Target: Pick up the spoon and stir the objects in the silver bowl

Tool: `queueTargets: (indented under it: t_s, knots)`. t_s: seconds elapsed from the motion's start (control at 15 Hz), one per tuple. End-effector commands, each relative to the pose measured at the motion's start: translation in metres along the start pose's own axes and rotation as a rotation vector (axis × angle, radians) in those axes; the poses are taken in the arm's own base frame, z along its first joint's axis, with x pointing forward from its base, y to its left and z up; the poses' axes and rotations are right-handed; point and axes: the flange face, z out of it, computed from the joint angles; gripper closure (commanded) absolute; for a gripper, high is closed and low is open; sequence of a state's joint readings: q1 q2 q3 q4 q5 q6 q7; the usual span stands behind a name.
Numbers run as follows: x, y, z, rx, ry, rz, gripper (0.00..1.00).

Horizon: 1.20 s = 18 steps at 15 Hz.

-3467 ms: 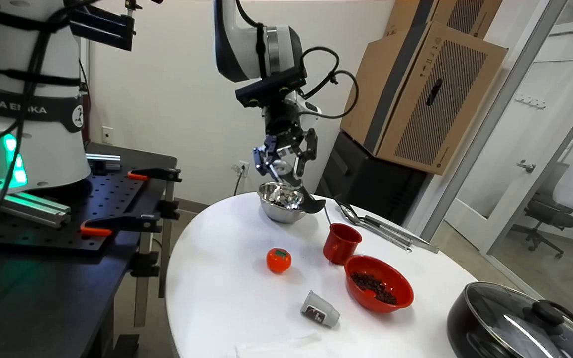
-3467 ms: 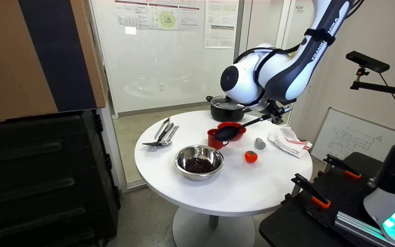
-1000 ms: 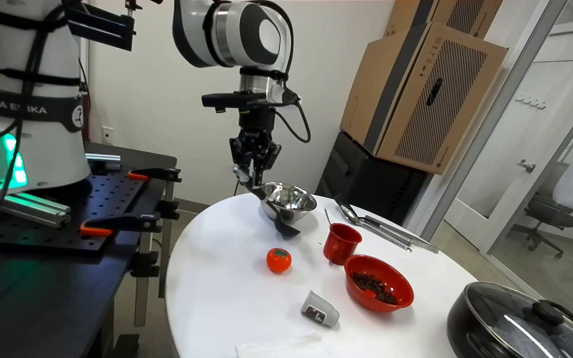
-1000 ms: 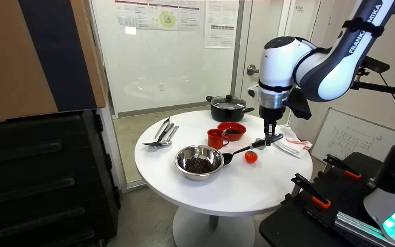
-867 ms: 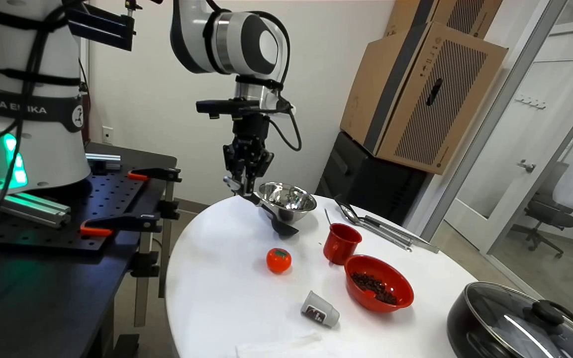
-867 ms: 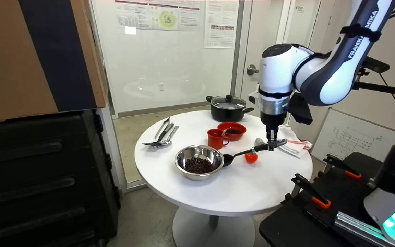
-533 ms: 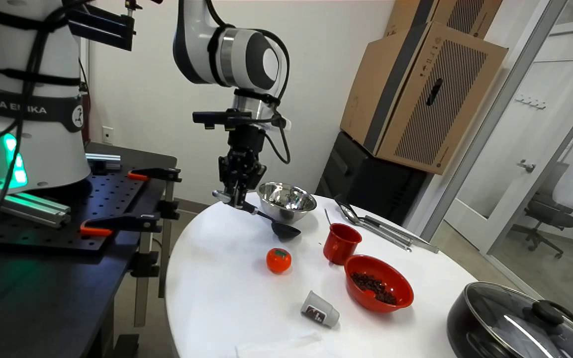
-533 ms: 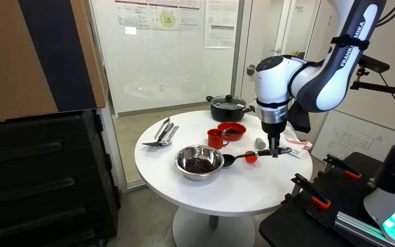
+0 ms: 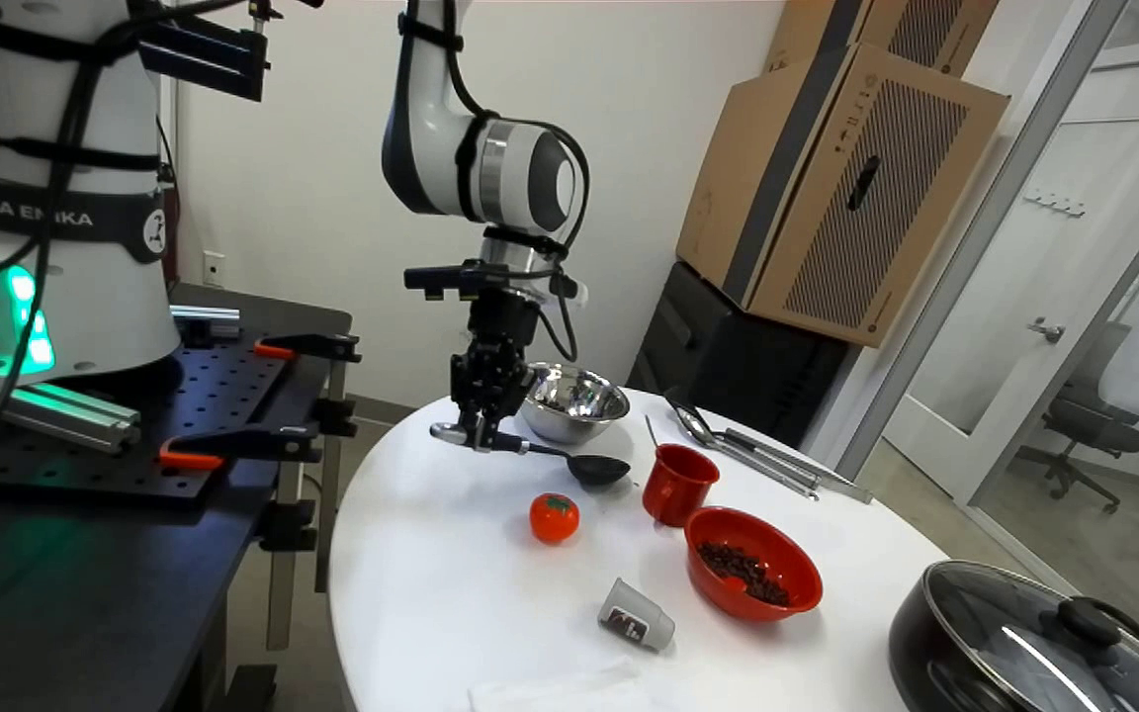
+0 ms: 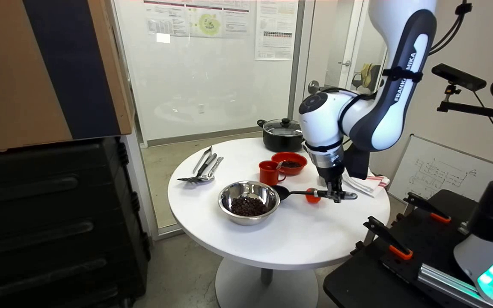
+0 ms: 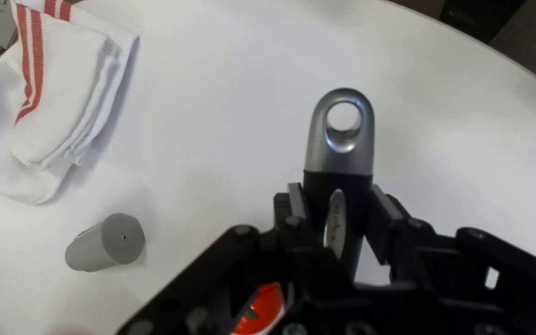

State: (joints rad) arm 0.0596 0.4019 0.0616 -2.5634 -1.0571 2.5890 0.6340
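end effector (image 11: 338, 204): pinching spoon (image 9: 510, 443) by handle | spoon head (image 9: 599, 471): near silver bowl (image 10: 247, 220)

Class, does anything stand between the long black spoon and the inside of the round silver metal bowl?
Yes, the side of the round silver metal bowl itself: the black spoon head is outside, beside it. Nothing else visible stands between.
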Motion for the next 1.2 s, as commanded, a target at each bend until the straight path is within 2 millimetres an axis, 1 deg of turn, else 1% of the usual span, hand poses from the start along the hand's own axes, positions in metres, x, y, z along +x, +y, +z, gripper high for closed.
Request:
queueTargets:
  t_s: [0.0,0.27,0.47,0.53,0.6,0.67,0.8,0.87,0.93,1.0,1.13]
  knots:
    - [0.037,-0.011,0.02,-0.027,-0.026,0.011,0.9]
    - [0.065,-0.017,0.022,-0.011,-0.008,0.01,0.9]
    - [0.077,-0.015,0.019,-0.004,0.005,0.035,0.9]
    - [0.079,-0.014,0.018,-0.001,0.008,0.044,0.4]
    - [0.079,-0.011,0.016,0.0,0.008,0.055,0.39]
    - [0.079,-0.008,0.015,0.001,0.01,0.064,0.33]
    - [0.078,-0.003,0.015,0.002,0.01,0.081,0.19]
    - [0.077,0.0,0.015,0.005,0.01,0.09,0.1]
    - [0.076,0.003,0.015,0.007,0.009,0.095,0.04]
    - [0.074,0.005,0.013,0.016,0.009,0.095,0.01]
    - [0.066,0.004,0.002,0.035,0.022,0.067,0.0]
